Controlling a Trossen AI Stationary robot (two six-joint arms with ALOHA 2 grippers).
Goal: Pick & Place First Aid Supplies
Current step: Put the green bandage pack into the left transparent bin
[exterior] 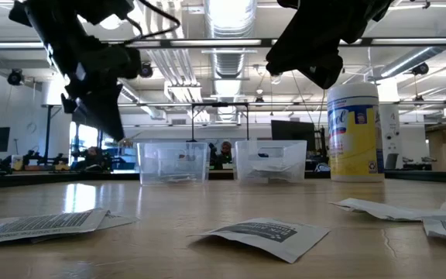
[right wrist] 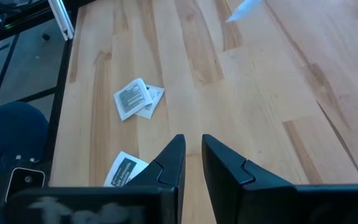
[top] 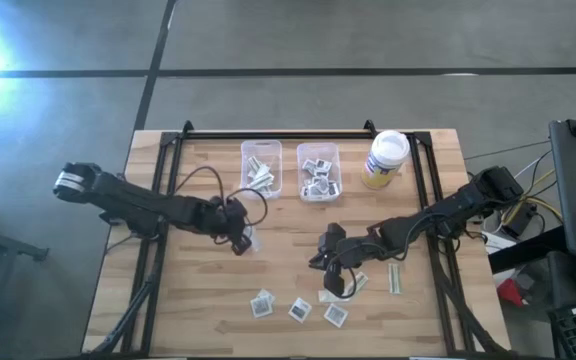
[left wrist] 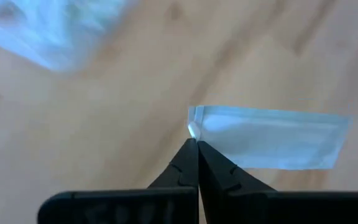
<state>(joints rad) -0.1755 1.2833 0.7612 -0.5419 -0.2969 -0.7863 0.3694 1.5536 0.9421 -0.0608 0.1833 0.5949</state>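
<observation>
Pinching a pale strip [left wrist: 272, 137] by its corner, the left gripper [left wrist: 196, 144] is clenched tight and sits above the table [top: 288, 260], near the left bin [top: 261, 165]. The right gripper [right wrist: 191, 149] hovers at mid-table with its fingers slightly apart, grasping nothing. Square packets [top: 298, 308] lie scattered along the near edge; one more strip [top: 395, 277] lies to the right. Both bins already hold packets. The jar [top: 385, 158] stands beside the right bin [top: 319, 170].

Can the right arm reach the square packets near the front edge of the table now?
Probably yes. The right tool hangs well above the table with fingers slightly apart and empty, and the square packets lie uncovered close by.
</observation>
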